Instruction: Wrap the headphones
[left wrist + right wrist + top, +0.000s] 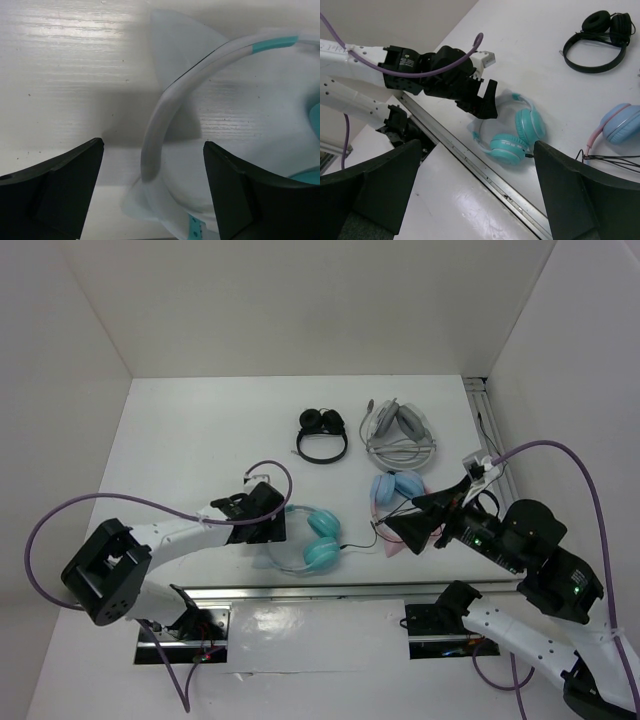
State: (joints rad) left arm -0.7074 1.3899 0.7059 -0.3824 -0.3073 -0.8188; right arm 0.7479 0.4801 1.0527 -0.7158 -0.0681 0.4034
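Note:
The headphones (318, 538) lie near the table's front edge, teal cups to the right, white-and-pale-blue headband to the left. Their thin black cable (360, 543) runs right toward the pink pair. My left gripper (270, 527) is open and low over the headband. In the left wrist view the headband (165, 110) and its pointed ears (175, 45) lie between my spread fingers (65, 180), untouched. My right gripper (405, 530) is open and empty, raised to the right of the cups. The right wrist view shows the headphones (515, 135) below it.
A pink-banded pair with light blue cups (397, 490) lies just behind the right gripper, its cables tangled nearby (605, 160). A small black pair (322, 435) and a grey-white pair (400, 430) lie farther back. A metal rail (330, 590) runs along the front edge.

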